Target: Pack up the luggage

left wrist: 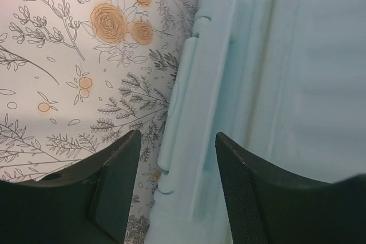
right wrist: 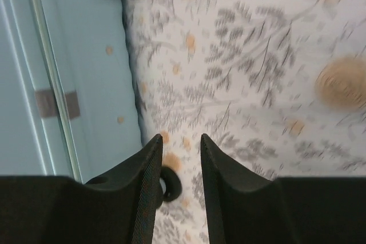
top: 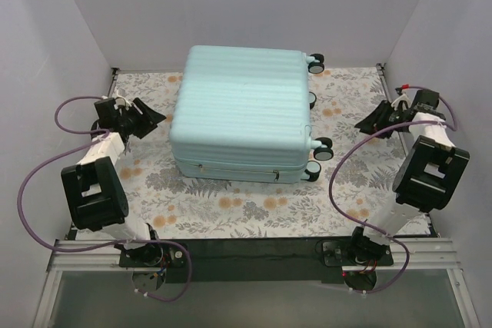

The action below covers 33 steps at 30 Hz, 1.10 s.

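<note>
Your left arm is folded at the elbow with the wrist turned inward. The left claw (top: 154,118) sits low, just beside the left flank of the large pale mint, ribbed hard-shell suitcase (top: 242,109), fingers well apart and nothing between them. Your right arm mirrors it. The right claw (top: 370,122) hangs over the floral-print bench (top: 231,205) near the black wheels (top: 323,147), fingers narrowly apart and empty. The suitcase lies flat and closed at bench centre.
</note>
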### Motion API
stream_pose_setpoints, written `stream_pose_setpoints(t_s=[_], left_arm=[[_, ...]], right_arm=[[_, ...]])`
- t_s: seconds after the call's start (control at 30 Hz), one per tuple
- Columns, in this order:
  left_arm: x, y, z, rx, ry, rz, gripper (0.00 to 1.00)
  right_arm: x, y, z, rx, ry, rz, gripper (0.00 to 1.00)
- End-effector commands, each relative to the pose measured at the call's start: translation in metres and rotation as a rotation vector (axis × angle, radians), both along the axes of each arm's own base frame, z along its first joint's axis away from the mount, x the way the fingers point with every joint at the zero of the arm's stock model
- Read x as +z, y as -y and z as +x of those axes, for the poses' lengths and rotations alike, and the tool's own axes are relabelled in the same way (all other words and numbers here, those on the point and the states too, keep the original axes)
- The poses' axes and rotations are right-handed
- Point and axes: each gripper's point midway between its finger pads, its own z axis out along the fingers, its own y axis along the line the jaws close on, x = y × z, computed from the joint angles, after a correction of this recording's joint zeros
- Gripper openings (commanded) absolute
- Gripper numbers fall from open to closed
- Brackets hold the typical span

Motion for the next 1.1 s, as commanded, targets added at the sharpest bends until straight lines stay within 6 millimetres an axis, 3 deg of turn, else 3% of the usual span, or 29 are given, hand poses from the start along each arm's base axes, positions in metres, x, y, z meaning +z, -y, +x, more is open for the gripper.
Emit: stream_pose_setpoints(t_s=[0.0,0.07,0.2,0.37,0.5,0.63,0.73,0.87,1.0,1.07], left_arm=[[0.014,0.001,0.021,-0.019,0.063,0.002,0.53],[0.011,0.001,0.023,-0.005,0.049,-0.023,0.53],[0.014,0.004,0.013,0.005,0.048,-0.037,0.53],[0.013,0.007,-0.006,0.016,0.033,-0.030,0.54],[0.010,0.007,-0.018,0.035,0.001,-0.018,0.54],[0.010,0.005,-0.020,0.054,-0.012,-0.013,0.54],[0.009,0.004,-0.019,0.063,-0.023,-0.019,0.54],[-0.003,0.006,-0.024,0.063,-0.059,-0.038,0.54],[-0.009,0.009,-0.027,0.062,-0.075,-0.051,0.53],[-0.007,0.008,-0.024,0.064,-0.068,-0.047,0.54]], right_arm=[[-0.012,-0.032,-0.062,0.095,-0.130,0.018,0.38],[-0.036,-0.046,-0.104,0.101,-0.270,0.053,0.38],[-0.058,-0.078,-0.145,0.078,-0.393,0.169,0.37],[-0.070,-0.121,-0.147,0.182,-0.381,0.203,0.34],[-0.081,-0.162,-0.164,0.307,-0.434,0.202,0.34],[-0.092,-0.176,-0.163,0.312,-0.466,0.200,0.34],[-0.094,-0.177,-0.135,0.246,-0.447,0.225,0.34],[-0.068,-0.167,-0.050,0.195,-0.280,0.206,0.34],[-0.051,-0.149,0.004,0.146,-0.184,0.180,0.34],[-0.054,-0.140,0.019,0.135,-0.159,0.158,0.34]])
